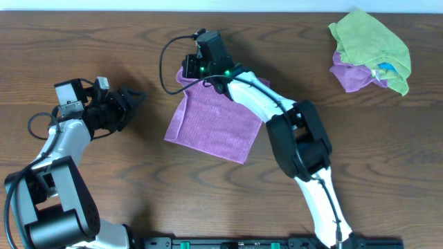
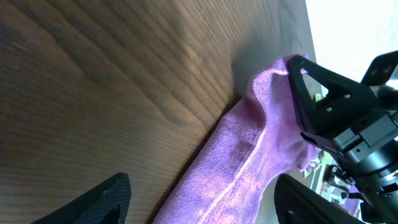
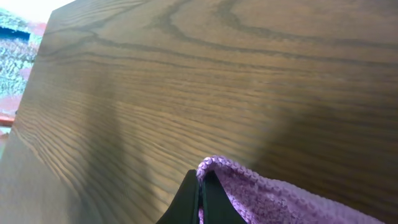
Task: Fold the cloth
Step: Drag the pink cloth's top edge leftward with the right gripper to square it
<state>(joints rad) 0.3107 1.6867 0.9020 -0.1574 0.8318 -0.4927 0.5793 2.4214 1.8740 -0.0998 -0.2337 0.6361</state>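
Observation:
A purple cloth (image 1: 214, 121) lies spread on the wooden table, its far left corner lifted. My right gripper (image 1: 188, 71) is shut on that corner; the right wrist view shows the fingers (image 3: 202, 193) pinching the cloth's edge (image 3: 261, 193). My left gripper (image 1: 135, 99) is open and empty, to the left of the cloth and apart from it. In the left wrist view its fingers (image 2: 199, 202) frame the cloth's raised edge (image 2: 249, 162), with the right gripper (image 2: 348, 118) beyond.
A pile of a green cloth (image 1: 370, 41) over another purple cloth (image 1: 353, 75) sits at the far right corner. The right arm (image 1: 297, 131) reaches over the cloth's right side. A black cable (image 1: 169, 59) loops by the right wrist.

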